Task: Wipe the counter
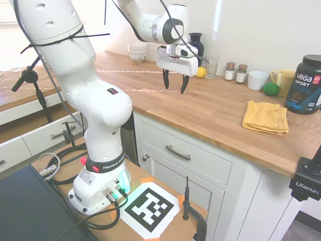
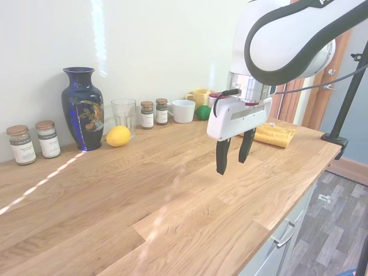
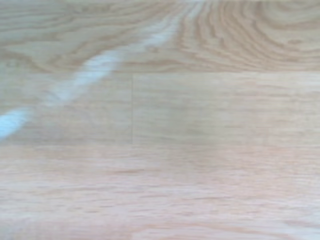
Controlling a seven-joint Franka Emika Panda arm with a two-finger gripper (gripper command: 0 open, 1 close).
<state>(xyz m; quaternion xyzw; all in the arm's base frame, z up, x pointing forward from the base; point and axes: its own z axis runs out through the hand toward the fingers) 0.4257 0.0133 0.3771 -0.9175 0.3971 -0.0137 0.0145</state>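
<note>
First exterior view: nearest you, the counter (image 1: 210,113), a long wooden butcher-block top, runs above white cabinets (image 1: 185,160). Your gripper (image 1: 174,83) hangs over its bare middle, fingers spread apart and holding nothing. Further along the same surface, well apart from the gripper, lies a folded yellow cloth (image 1: 265,117). It looks soft, light and floppy, so you would likely pinch it on a thick fold from above. The wood itself looks hard, flat and smooth. Against the far wall stand a dark blue vase (image 1: 196,42), a glass (image 1: 212,67), a lemon (image 1: 200,72) and spice jars (image 1: 235,73).
</note>
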